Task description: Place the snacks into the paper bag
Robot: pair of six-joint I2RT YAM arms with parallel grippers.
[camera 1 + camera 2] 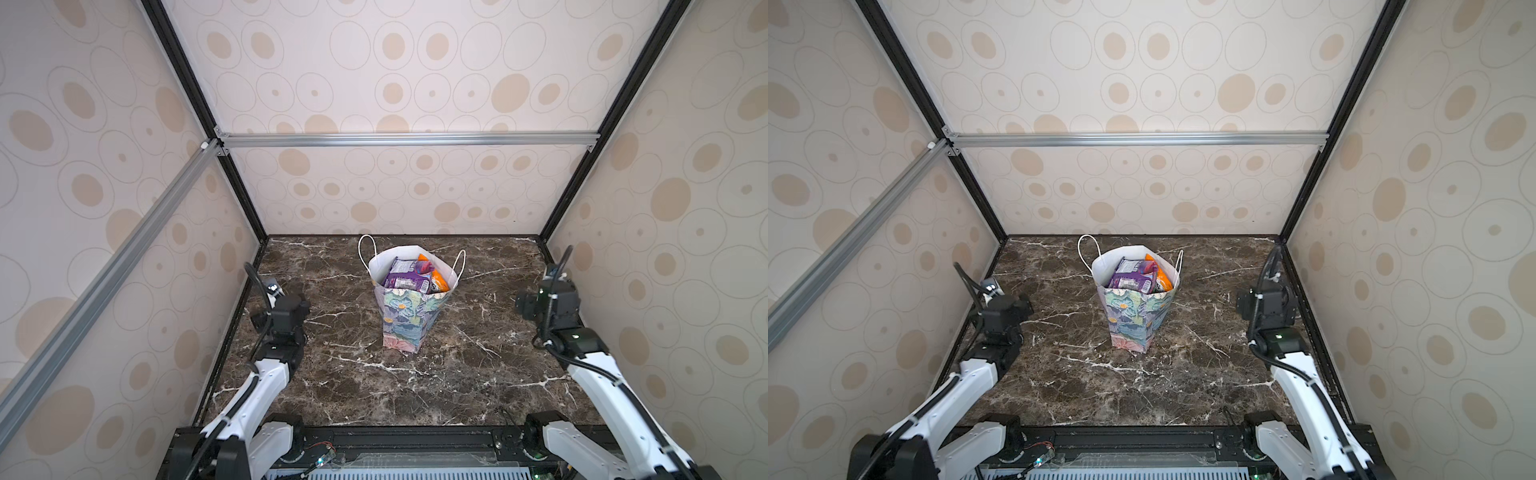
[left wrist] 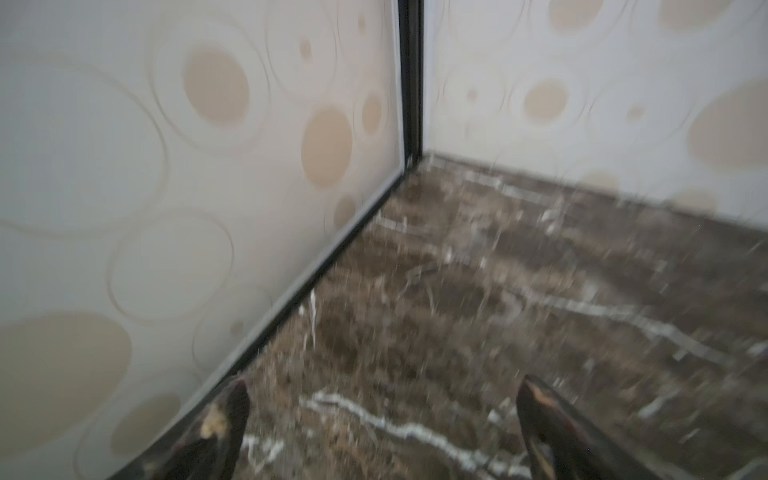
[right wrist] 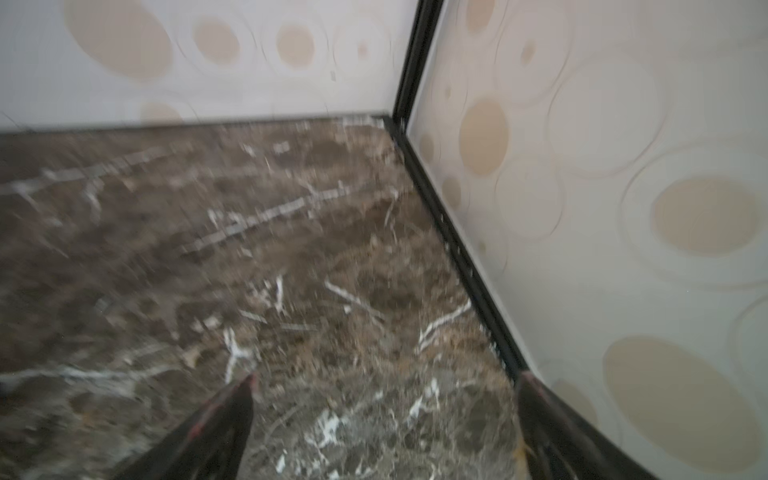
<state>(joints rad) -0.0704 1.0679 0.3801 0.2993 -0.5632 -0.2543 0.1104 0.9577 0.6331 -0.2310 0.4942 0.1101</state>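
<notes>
The paper bag (image 1: 405,320) (image 1: 1133,320) stands upright at the middle of the table, its floral side facing the front and its white cord handles up. Snacks fill its mouth: a purple packet (image 1: 405,276) (image 1: 1131,276) lies on top, with an orange packet (image 1: 438,278) (image 1: 1163,279) beside it. No packet shows on the table. My left gripper (image 2: 383,382) is open and empty over bare marble by the left wall. My right gripper (image 3: 387,376) is open and empty by the right wall. Both arms (image 1: 286,316) (image 1: 552,303) stand well apart from the bag.
The dark marble tabletop (image 1: 415,386) is boxed in by patterned walls on three sides. Black frame posts (image 2: 409,79) (image 3: 415,58) rise in the back corners. Each gripper's outer finger is close to its side wall. The arm bases sit along the front edge.
</notes>
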